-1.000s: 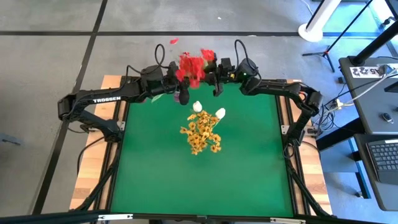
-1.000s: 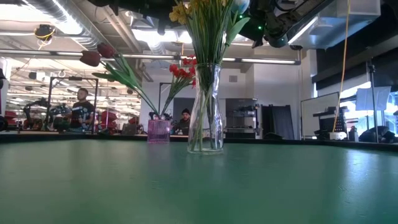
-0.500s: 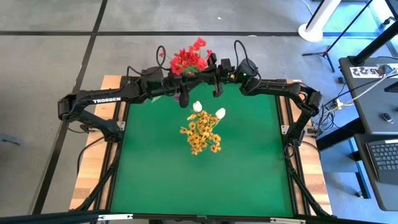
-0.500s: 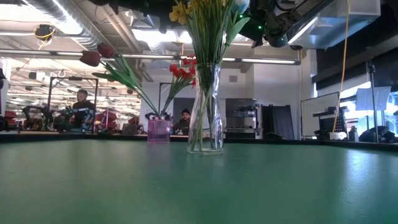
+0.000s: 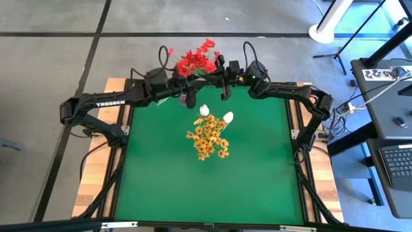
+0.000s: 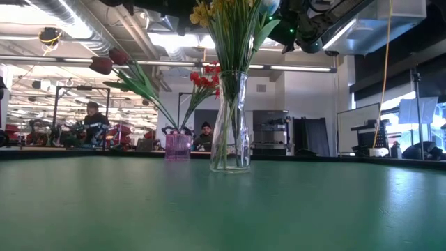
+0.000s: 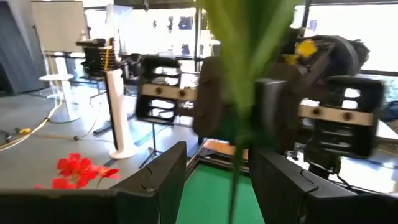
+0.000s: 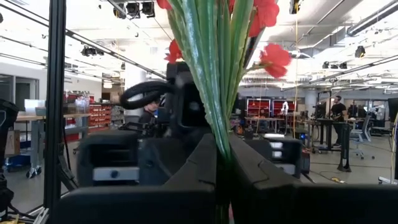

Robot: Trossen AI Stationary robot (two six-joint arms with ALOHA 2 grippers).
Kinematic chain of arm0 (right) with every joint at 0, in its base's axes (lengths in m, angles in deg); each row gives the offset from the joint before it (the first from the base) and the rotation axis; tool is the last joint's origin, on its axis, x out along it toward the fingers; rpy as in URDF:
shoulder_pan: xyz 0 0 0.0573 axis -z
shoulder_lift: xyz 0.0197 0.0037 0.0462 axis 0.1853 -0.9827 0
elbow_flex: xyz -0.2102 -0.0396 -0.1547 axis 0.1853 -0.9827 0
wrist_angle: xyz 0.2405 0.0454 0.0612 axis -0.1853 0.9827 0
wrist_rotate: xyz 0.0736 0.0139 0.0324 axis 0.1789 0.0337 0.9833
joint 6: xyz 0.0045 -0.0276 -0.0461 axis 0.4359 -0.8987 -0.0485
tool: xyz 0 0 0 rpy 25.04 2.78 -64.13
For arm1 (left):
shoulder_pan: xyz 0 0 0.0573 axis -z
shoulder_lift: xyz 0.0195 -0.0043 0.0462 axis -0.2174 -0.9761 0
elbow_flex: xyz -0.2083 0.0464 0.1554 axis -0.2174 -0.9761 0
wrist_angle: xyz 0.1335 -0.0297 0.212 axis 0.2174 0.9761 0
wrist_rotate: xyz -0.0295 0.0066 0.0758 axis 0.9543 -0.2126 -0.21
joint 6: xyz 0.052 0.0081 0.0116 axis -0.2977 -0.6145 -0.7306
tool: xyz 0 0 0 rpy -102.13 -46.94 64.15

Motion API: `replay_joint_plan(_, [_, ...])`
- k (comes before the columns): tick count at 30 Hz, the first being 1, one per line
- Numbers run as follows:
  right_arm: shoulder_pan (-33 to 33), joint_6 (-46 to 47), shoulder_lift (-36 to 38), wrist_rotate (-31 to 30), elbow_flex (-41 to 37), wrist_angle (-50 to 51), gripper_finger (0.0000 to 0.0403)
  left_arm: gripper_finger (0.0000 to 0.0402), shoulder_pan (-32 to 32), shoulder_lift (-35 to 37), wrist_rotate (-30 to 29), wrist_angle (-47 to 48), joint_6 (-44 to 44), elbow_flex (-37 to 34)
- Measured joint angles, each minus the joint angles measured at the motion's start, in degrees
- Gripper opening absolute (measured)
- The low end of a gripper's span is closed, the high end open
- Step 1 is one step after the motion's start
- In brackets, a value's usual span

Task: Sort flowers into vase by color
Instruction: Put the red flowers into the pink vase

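Note:
A spray of red flowers (image 5: 196,61) stands above the table's far edge, between my two grippers, which face each other. My right gripper (image 5: 212,78) is shut on its green stems. My left gripper (image 7: 217,180) is open, one finger on each side of a stem (image 7: 239,149), and I see no touch. A clear vase (image 6: 231,125) at mid-table holds yellow flowers (image 5: 207,136) and white buds (image 5: 204,110). A small pink vase (image 6: 178,146) behind it holds red blooms (image 6: 202,80). My right gripper pinches the bunch of green stems (image 8: 219,140) between its two fingers, coming nearly level from the table's right and lying across the stems. The stems rise steeply out of the hold, with the red blossoms (image 8: 267,12) above. The gripper hides the lower ends.
Green mat (image 5: 257,174) lies bare around the clear vase, toward the near, left and right edges. People sit at benches in the room beyond the far edge (image 6: 90,122). A desk with a laptop (image 5: 396,161) stands off to the right.
The red blossoms have swung from above the grippers toward the far edge and settled there. Both arms have stayed where they were.

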Motion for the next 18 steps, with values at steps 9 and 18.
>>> replay_joint_plan(9, [-1.4,0.0,0.0,0.1,0.5,-0.9,0.0011,0.0167,-0.7,0.0,1.3,0.1,1.7,0.0])
replay_joint_plan(18, [-2.2,0.0,0.0,0.6,2.7,1.5,0.0011,0.0167,-0.6,-0.2,3.2,-0.3,3.1,0.0])
